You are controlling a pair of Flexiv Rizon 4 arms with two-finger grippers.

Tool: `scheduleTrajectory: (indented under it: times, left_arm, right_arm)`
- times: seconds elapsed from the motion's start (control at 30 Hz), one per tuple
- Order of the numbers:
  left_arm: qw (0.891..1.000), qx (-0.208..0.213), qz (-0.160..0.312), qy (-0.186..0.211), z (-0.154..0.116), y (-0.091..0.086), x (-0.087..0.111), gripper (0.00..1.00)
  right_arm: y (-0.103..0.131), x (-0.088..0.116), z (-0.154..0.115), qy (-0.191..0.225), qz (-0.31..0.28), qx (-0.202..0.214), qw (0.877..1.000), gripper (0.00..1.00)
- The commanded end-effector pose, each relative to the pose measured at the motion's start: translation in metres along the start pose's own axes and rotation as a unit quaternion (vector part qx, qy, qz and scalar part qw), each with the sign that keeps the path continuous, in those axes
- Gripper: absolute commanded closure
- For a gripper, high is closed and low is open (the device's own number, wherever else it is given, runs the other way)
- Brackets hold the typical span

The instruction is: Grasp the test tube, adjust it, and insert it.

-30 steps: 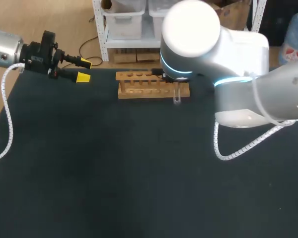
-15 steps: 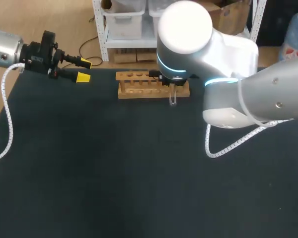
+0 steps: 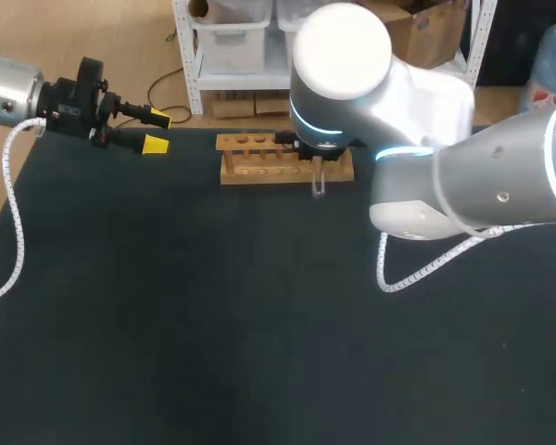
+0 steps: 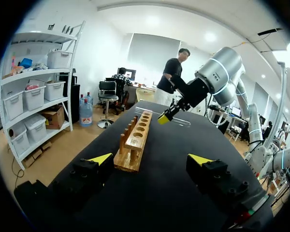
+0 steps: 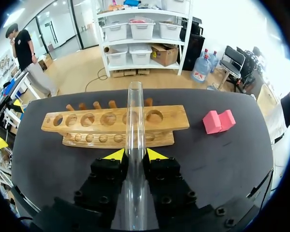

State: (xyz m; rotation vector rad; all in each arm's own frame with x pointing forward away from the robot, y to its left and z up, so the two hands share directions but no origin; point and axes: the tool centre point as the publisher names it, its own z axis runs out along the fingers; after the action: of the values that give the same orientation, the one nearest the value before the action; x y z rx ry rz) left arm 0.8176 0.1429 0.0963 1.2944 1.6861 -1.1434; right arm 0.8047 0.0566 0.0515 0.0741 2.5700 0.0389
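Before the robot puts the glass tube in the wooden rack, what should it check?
1. The right fingers squeeze the glass tube from both sides: ok.
2. The tube stands upright for going in: not ok. In the left wrist view it lies nearly flat.
3. The wooden rack has free holes: ok. The holes that show are empty.
4. The tube's end is lined up with a hole: not ok.
5. The left fingers are out of the way: ok. They are open and off beyond one end of the rack.
6. The pink block is clear of the rack: ok. It lies beside it, apart.
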Motion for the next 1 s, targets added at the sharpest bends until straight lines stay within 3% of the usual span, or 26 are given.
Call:
scheduleTrajectory:
  times: [0.03, 1.0]
  left_arm:
    - [1.000, 0.000, 0.001, -0.001, 0.000, 0.000, 0.001, 0.00]
    - [1.000, 0.000, 0.001, -0.001, 0.000, 0.000, 0.001, 0.00]
  right_arm:
    - [0.002, 0.000, 0.005, 0.003, 0.000, -0.001, 1.000, 1.00]
    - [0.004, 0.013, 0.021, 0.038, -0.001, -0.013, 0.999, 1.00]
